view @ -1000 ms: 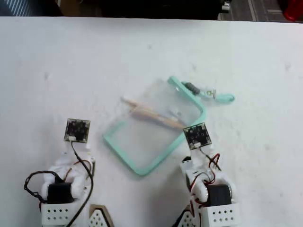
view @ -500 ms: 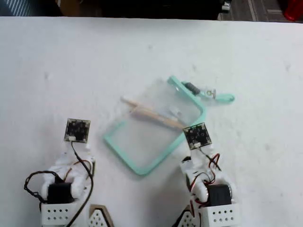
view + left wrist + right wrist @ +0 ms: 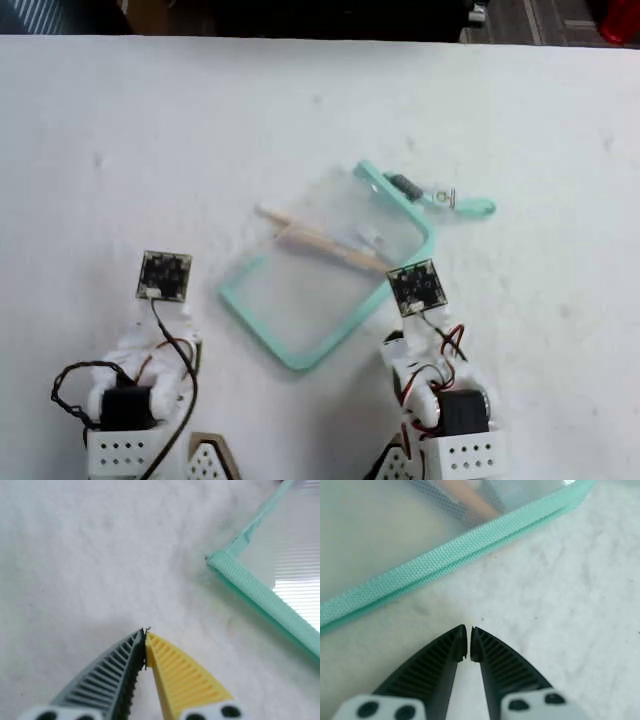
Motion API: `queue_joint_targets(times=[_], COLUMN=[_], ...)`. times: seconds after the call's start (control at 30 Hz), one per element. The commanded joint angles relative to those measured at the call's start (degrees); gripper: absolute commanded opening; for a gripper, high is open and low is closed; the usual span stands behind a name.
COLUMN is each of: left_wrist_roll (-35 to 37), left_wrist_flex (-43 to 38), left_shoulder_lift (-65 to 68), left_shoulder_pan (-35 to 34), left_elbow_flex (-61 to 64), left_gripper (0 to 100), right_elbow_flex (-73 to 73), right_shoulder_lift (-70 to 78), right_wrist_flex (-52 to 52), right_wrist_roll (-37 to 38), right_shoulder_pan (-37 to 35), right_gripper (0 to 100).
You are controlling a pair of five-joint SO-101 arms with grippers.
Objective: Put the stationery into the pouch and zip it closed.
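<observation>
left gripper (image 3: 145, 635) and right gripper (image 3: 468, 637) are pinched together, empty, beside the clear mint-edged plastic pouch (image 3: 255, 325). the slim wooden pencil (image 3: 320, 240) seems to poke past its mouth, so the zip may jam.

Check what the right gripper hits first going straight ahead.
Probably the pouch's teal edge, past a strip of bare table. The right gripper is shut and aimed at that edge; its height above the table is unclear.
</observation>
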Motion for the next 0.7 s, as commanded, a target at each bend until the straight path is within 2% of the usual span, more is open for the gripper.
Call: queue_joint_targets(times=[0.0,0.27,0.5,0.67], left_wrist_roll=[-0.44,-1.32,-17.41,-22.15], left_wrist_flex=[-4.4,-21.45,-25.41,-26.81], left_shoulder_lift=[-0.48,-0.48,-0.48,-0.48], left_shoulder_pan=[0.92,0.84,0.57,0.48], left_elbow_flex=[-0.18,-0.18,-0.18,-0.18], left_gripper=[2,2,2,2], right_elbow_flex=[0.44,0.44,0.44,0.44], right_shoulder_lift=[-0.48,-0.48,-0.48,-0.48], right_wrist_flex=[-4.26,-17.27,-21.05,-24.75], right_wrist_roll=[-0.09,-0.35,-0.09,-0.09], right_shoulder_pan=[-0.22,0.04,-0.13,-0.31], right_gripper=[1.8,1.8,1.8,1.8])
